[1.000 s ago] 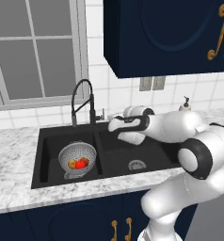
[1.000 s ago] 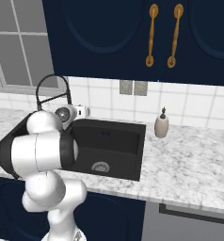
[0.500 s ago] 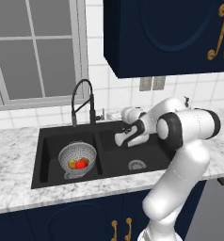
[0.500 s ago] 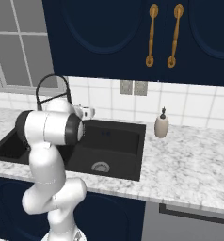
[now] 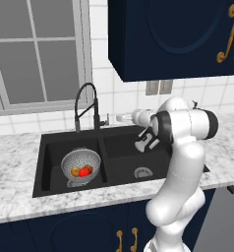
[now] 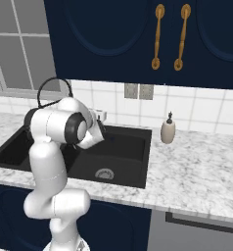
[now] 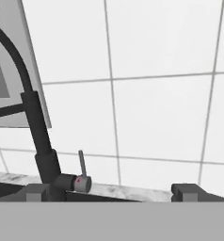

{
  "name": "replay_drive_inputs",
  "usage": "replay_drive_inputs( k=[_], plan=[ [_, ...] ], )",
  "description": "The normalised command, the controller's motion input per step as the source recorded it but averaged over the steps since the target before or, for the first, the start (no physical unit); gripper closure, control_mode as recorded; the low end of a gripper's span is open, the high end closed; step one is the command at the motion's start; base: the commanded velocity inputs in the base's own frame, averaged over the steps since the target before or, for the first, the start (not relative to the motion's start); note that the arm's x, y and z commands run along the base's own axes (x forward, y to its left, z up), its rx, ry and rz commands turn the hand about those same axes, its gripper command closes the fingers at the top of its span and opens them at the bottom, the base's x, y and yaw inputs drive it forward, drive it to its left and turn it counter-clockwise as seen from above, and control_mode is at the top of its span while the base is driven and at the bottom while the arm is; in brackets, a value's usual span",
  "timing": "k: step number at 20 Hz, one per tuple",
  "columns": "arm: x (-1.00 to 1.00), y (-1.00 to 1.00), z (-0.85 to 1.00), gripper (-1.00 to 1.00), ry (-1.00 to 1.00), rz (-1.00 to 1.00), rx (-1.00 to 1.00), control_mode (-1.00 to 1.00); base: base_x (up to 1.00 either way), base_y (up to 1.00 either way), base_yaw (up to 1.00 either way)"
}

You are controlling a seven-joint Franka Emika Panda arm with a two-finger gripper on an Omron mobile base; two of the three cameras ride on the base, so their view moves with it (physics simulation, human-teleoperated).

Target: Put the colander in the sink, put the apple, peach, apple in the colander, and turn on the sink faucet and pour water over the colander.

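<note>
Just right of the sink faucet (image 7: 36, 136), your gripper (image 7: 111, 193) has its jaws spread wide with nothing between them, both tips low in the hand view and aimed at the tiled wall behind the tap. The faucet's small side lever (image 7: 82, 164) stands upright just left of centre between the tips, nearer the left finger. From the left base view the hand (image 5: 147, 140) hangs over the right basin of the sink (image 5: 120, 152), right of the faucet (image 5: 87, 106). The colander (image 5: 80, 166) sits in the left basin, left of and below the faucet, with red and orange fruit inside; you can't separate the peach from the apples at this size. No water runs, so the lever step looks like what's left. Risks: the lever is off-centre, so advancing straight could make a finger slide past it or knock the faucet body instead. Spout direction is hard to read; if it isn't over the left basin, water misses the colander.
</note>
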Motion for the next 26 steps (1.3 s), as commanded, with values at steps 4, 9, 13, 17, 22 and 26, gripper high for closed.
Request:
replay_drive_inputs(
  k=[4,9,13,17,22,26],
  plan=[
    [0.12,0.41,-0.01,-1.0,0.0,-0.1,0.0,-1.0,0.0,0.0,0.0],
    [0.2,0.54,-0.1,-1.0,0.0,-0.12,0.0,-1.0,0.0,0.0,0.0],
    [0.07,0.59,-0.22,-1.0,0.0,-0.13,0.0,-1.0,0.0,0.0,0.0],
    [0.01,0.55,-0.32,-1.0,0.0,-0.14,0.0,-1.0,0.0,0.0,0.0],
    [0.06,0.4,-0.44,-1.0,0.0,-0.1,0.0,-1.0,0.0,0.0,0.0],
    [0.03,0.29,-0.53,-1.0,0.0,-0.03,0.0,-1.0,0.0,0.0,0.0]
  ],
)
